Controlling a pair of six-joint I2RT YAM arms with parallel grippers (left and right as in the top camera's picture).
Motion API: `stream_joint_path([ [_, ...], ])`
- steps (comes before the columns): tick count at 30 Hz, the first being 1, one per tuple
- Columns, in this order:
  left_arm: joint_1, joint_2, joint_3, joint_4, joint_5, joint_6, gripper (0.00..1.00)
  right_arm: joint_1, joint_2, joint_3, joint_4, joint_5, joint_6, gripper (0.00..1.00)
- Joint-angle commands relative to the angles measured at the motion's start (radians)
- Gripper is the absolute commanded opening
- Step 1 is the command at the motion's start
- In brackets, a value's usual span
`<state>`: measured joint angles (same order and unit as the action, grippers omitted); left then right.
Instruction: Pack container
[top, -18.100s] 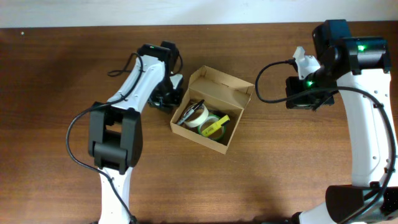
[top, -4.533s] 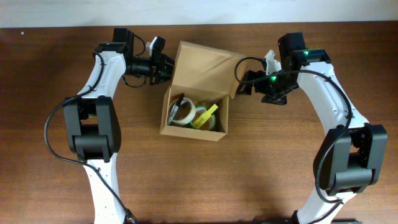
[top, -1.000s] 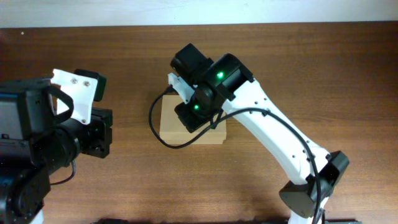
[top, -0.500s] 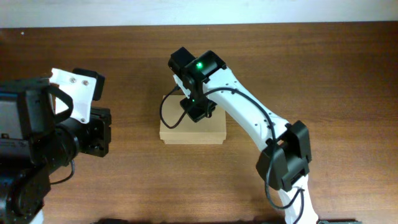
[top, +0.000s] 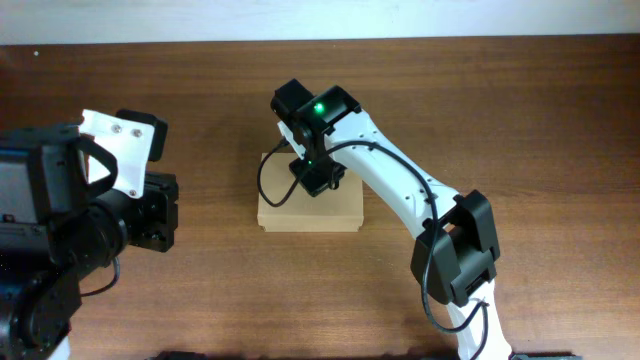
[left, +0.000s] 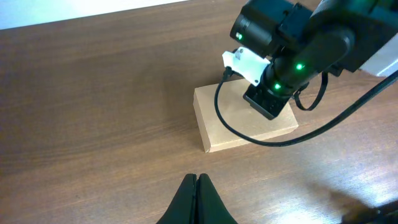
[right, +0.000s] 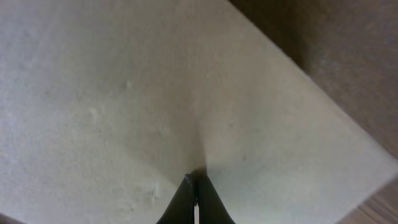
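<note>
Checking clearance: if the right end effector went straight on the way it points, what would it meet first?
The closed lid of the container. The shut right end effector points down at it, tips apparently touching it, though depth is unclear.

Wore white shells along the right arm (top: 400, 200), broken by black joint blocks (top: 462, 240). Glowed with a green light (top: 320, 107) on the black wrist housing; just beside that light, carried a white bracket (left: 245, 62) and a looping black cable (left: 217, 109). Showed black casings on the left arm (top: 60, 240), plus a white plate (top: 122, 150) with three small screws. Ended the left end effector (left: 196, 180) in black, tapering fingers.
</note>
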<state>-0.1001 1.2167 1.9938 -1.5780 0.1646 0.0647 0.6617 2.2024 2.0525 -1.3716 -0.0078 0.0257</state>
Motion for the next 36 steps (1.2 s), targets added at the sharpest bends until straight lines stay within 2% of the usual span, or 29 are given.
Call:
stream_joint_path([
  [1,-0.005,-0.006,0.006,0.003,-0.013,0.020,0.02,-0.001,0.035,-0.085,0.035,-0.007,0.000,0.04],
  [7,-0.005,-0.009,0.006,0.003,-0.013,0.020,0.02,-0.002,0.035,-0.169,0.073,-0.006,0.000,0.04],
  [12,-0.005,-0.010,0.006,0.015,-0.011,0.019,0.02,-0.002,0.024,-0.090,0.013,-0.006,0.001,0.04],
  [16,-0.005,-0.020,0.006,0.035,-0.005,0.020,0.02,-0.002,0.000,0.096,-0.091,0.008,0.001,0.04],
  [18,-0.005,-0.033,0.006,0.054,-0.005,0.019,0.02,-0.002,-0.021,0.288,-0.175,0.032,0.016,0.12],
  [25,-0.005,-0.062,0.006,0.068,-0.006,0.020,0.02,-0.002,-0.080,0.772,-0.327,0.125,0.043,0.18],
  [30,-0.005,-0.097,0.006,0.087,-0.055,0.016,0.02,-0.002,-0.199,0.929,-0.327,0.237,0.088,0.23],
  [33,-0.005,-0.126,0.006,0.111,-0.059,0.015,0.02,-0.002,-0.296,0.940,-0.327,0.346,0.089,0.32],
  [36,-0.031,-0.175,0.006,0.167,-0.124,0.011,0.02,-0.002,-0.413,0.940,-0.327,0.453,0.093,0.42],
])
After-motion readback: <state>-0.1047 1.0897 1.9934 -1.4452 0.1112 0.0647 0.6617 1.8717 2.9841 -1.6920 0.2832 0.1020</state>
